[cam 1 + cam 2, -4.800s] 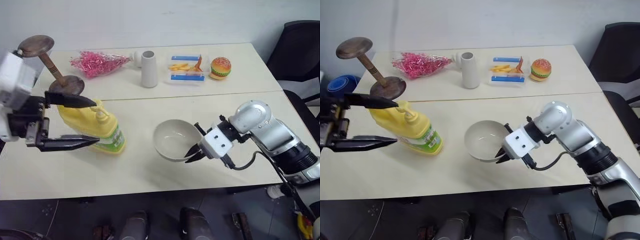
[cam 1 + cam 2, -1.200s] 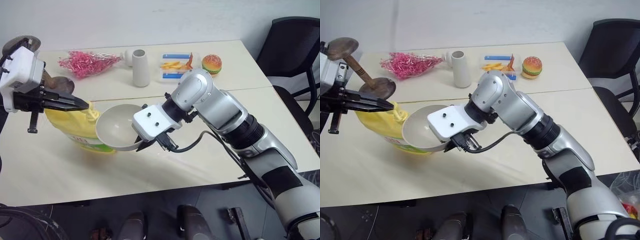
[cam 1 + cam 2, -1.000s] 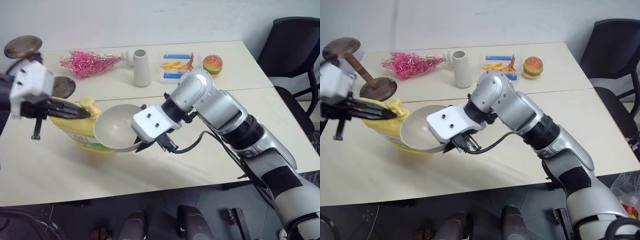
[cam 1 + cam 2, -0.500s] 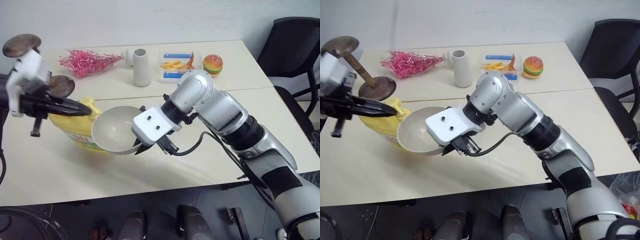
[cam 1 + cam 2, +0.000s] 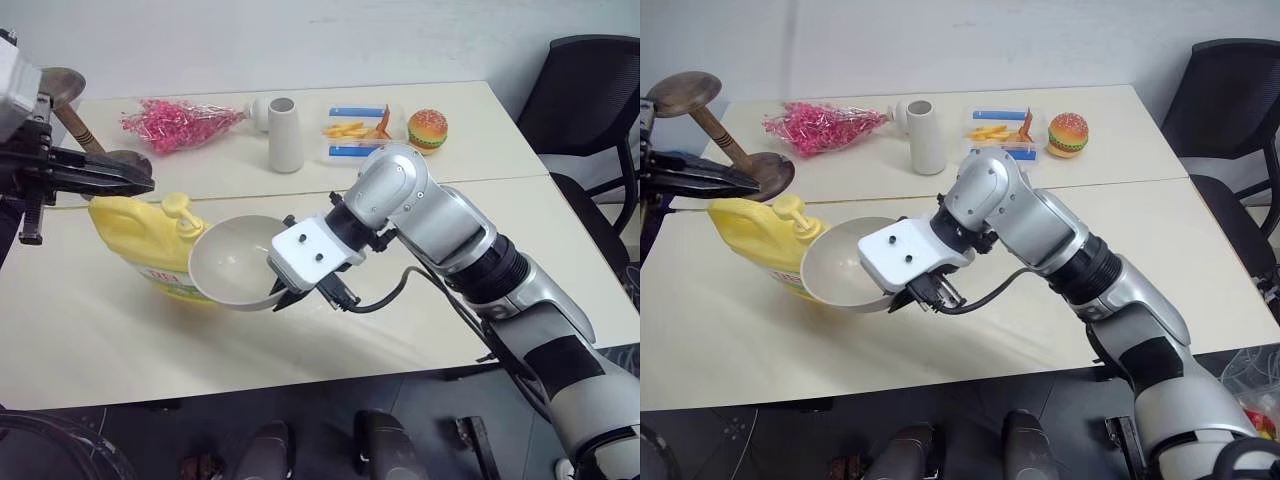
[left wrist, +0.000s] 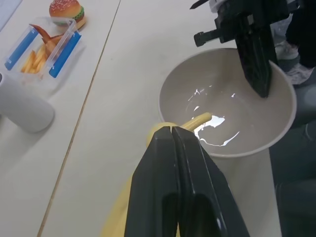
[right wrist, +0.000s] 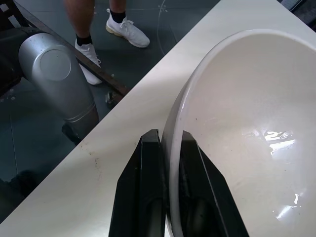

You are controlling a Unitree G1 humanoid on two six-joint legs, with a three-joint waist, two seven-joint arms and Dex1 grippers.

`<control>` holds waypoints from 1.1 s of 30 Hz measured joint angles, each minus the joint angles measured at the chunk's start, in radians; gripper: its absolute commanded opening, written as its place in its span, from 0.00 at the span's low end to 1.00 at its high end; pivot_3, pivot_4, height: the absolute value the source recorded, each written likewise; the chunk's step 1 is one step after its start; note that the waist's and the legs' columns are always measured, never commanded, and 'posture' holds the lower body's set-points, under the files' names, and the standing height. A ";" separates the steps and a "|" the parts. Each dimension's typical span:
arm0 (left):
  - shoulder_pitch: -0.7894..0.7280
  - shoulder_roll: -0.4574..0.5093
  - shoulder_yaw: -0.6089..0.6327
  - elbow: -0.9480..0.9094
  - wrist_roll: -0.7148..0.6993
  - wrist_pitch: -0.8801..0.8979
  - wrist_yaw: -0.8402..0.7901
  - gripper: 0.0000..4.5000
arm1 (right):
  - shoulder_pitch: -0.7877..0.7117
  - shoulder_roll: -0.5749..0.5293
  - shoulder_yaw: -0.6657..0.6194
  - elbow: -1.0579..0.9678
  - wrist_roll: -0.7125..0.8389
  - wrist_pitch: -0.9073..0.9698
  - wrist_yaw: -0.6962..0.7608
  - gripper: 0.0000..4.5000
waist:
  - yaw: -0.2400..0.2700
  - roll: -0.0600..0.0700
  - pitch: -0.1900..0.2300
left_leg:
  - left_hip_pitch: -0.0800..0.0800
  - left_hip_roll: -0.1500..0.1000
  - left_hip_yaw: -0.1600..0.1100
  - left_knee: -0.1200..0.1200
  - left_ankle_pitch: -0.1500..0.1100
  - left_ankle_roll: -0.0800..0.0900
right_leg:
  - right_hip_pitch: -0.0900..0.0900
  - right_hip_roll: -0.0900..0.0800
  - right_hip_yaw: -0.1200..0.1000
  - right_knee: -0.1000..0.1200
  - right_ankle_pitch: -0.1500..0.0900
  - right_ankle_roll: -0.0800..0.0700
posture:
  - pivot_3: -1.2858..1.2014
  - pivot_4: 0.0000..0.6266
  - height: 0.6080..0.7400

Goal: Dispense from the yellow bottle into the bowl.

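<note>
Two claws are engaged: the right claw is pinched on the rim of the bowl, held tilted just beside the yellow bottle; the left claw is pressed together, empty, above the pump. A spill could be caused if the bowl tips further once liquid is pooled inside. The bottle is stood on the surface, its long axis leaning, its spout pointed toward the bowl.
</note>
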 measured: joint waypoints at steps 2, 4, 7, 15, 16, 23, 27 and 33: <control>0.003 -0.026 -0.019 0.014 0.019 -0.019 0.000 0.01 | 0.000 0.000 0.000 0.000 0.000 -0.001 0.000 0.00 | 0.001 0.000 0.000 | 0.000 0.000 0.000 0.000 0.000 0.000 | 0.000 0.000 0.000 0.000 0.000 0.000 | 0.52 0.24 1.00; 0.003 -0.053 -0.036 0.024 0.035 -0.041 0.000 0.01 | 0.000 0.002 0.000 0.000 0.000 -0.002 0.000 0.00 | 0.001 0.000 0.000 | 0.000 0.000 0.000 0.000 0.000 0.000 | 0.000 0.000 0.000 0.000 0.000 0.000 | 0.52 0.24 1.00; -0.013 -0.073 -0.043 0.028 0.051 -0.068 0.000 0.01 | 0.000 0.002 0.000 0.000 0.000 -0.004 0.000 0.00 | 0.000 0.000 0.000 | 0.000 0.000 0.000 0.000 0.000 0.000 | 0.000 0.000 0.000 0.000 0.000 0.000 | 0.52 0.24 1.00; -0.042 -0.097 -0.058 0.061 0.074 -0.093 0.000 0.01 | 0.000 0.002 0.000 0.000 0.000 -0.006 0.000 0.00 | 0.000 0.000 0.000 | 0.000 0.000 0.000 0.000 0.000 0.000 | 0.000 0.000 0.000 0.000 0.000 0.000 | 0.52 0.24 1.00; -0.041 -0.096 -0.058 0.060 0.074 -0.095 0.000 0.01 | 0.000 0.002 0.000 0.000 0.000 -0.006 0.000 0.00 | 0.000 0.000 0.000 | 0.000 0.000 0.000 0.000 0.000 0.000 | 0.000 0.000 0.000 0.000 0.000 0.000 | 0.52 0.24 1.00; -0.001 -0.069 -0.049 0.054 0.076 -0.156 0.000 0.01 | 0.000 0.002 0.000 0.000 0.000 -0.008 0.000 0.00 | 0.000 0.000 0.000 | 0.002 0.000 0.000 0.000 0.000 0.000 | 0.001 0.000 0.000 0.000 0.000 0.000 | 0.52 0.24 1.00; 0.019 -0.069 -0.044 0.046 0.078 -0.195 0.000 0.01 | 0.000 0.002 0.000 0.000 0.000 -0.012 0.001 0.00 | 0.000 0.000 0.000 | 0.002 0.000 0.000 0.000 0.000 0.000 | 0.002 0.000 0.000 0.000 0.000 0.000 | 0.52 0.24 1.00; 0.026 -0.073 -0.044 0.041 0.087 -0.223 0.000 0.01 | 0.000 0.003 0.000 0.000 0.001 -0.012 0.001 0.00 | 0.001 0.000 0.000 | 0.003 0.000 0.001 0.000 0.000 0.000 | 0.003 0.000 0.000 0.000 0.000 0.000 | 0.52 0.24 1.00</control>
